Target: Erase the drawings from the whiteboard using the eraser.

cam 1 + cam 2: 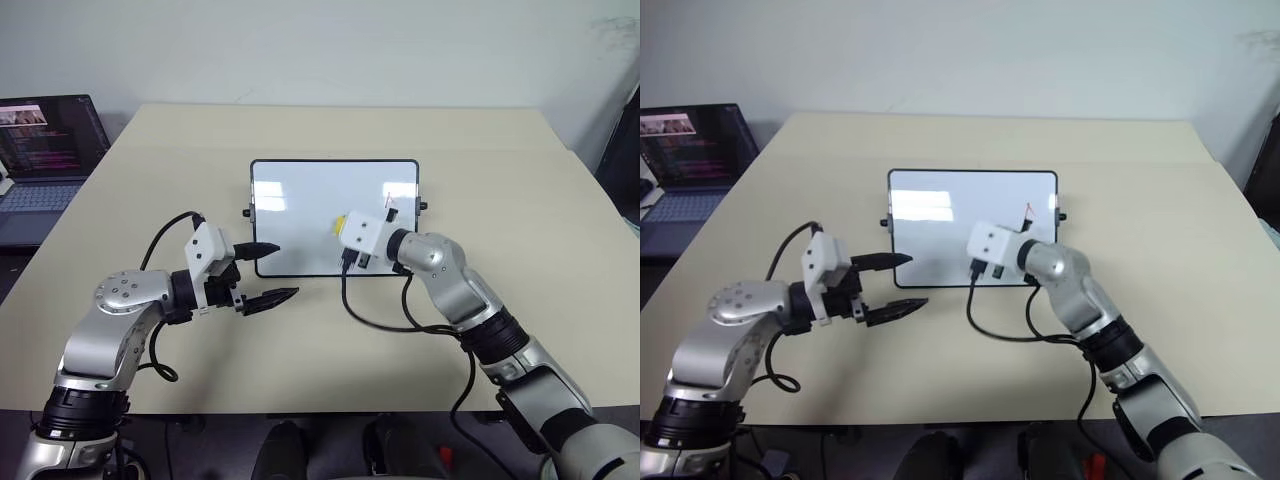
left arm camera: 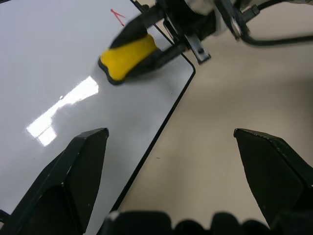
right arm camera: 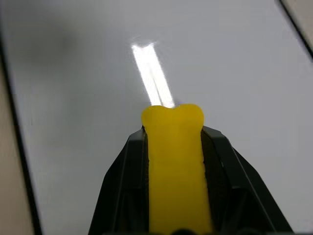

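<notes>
In the head views, nearest the camera, the left gripper (image 1: 268, 273) hangs with its jaws spread and nothing between them, just off the near left corner of the whiteboard (image 1: 300, 200), which lies flat mid-table (image 1: 500, 330). A laptop (image 1: 45, 150) sits well off to the left. The right gripper (image 1: 345, 228) reaches over the board's right half, and a sliver of the yellow eraser (image 1: 340, 222) shows at its tip. One red mark (image 1: 1029, 210) remains near the board's right edge, just beyond that gripper.

In the left wrist view, two wide-apart black fingers (image 2: 73, 176) frame the board's edge. Beyond them the eraser sits low over the glossy surface, pinched between the other arm's fingers, with the red mark close by it.

In the right wrist view, the jaws are clamped on the eraser's long sides, its rounded end poking out ahead over the white surface.

The eraser looks light and slightly soft, so a side pinch well back from the tip seems right. The board is likely slick and light, and could slide under a hard wipe.
</notes>
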